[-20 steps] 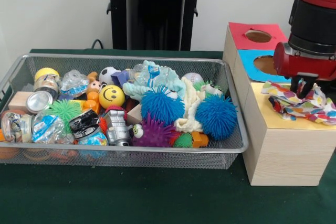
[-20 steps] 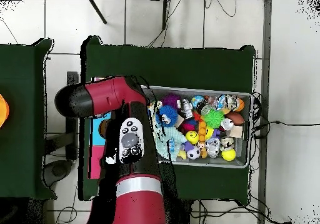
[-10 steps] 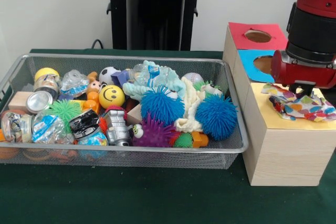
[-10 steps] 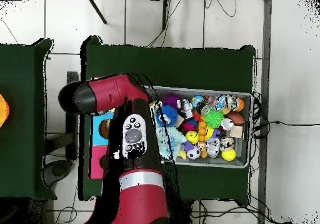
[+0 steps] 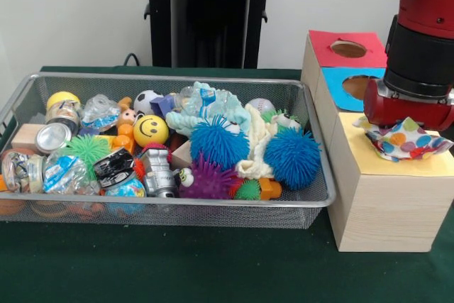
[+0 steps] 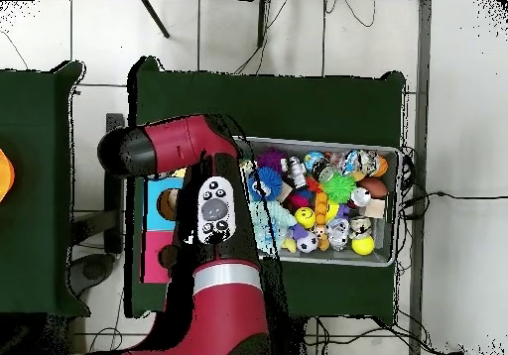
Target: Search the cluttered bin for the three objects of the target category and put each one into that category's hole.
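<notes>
We have pressed the pincer (image 5: 415, 120) lower, bunching the multicoloured patterned cloth (image 5: 401, 140) on the wooden box's yellow top (image 5: 425, 164) toward its hole, though its grip is hidden.

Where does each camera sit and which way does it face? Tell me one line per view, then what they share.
Front view: across the table, angled downward, facing the wire bin and wooden box; shows the red arm over a patterned cloth.
Overhead view: above, looking straight down; shows the arm from shoulder to wrist, covering most of the box.
Shared: bin, box, arm.
</notes>
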